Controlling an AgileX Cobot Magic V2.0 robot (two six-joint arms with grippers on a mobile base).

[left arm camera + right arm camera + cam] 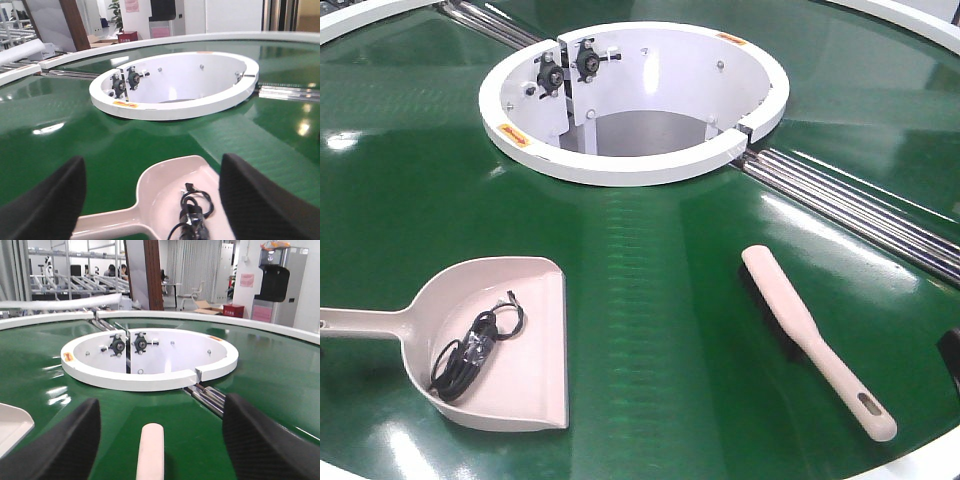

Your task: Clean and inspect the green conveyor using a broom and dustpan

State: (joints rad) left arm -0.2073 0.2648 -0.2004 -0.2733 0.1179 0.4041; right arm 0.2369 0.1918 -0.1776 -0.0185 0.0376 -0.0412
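The green conveyor [650, 300] fills the front view. On its left lies the beige dustpan [520, 375], handle pointing left, with a black coiled cable [470, 350] inside. The beige broom [810, 335] lies on the right, its handle toward the near edge. In the left wrist view my left gripper [152, 165] is open and hovers over the dustpan [160, 200], its fingers [45, 205] apart on both sides of the scoop's back. My right gripper [162, 405] is open too, held back from the broom [150, 455] without touching it.
A white ring-shaped hub [630, 165] with bearing blocks stands at the belt's centre. Silver steel rails [860, 205] run from it to the right. A white outer rim [920, 20] borders the belt. A corner of the dustpan [12, 422] shows left of the right gripper.
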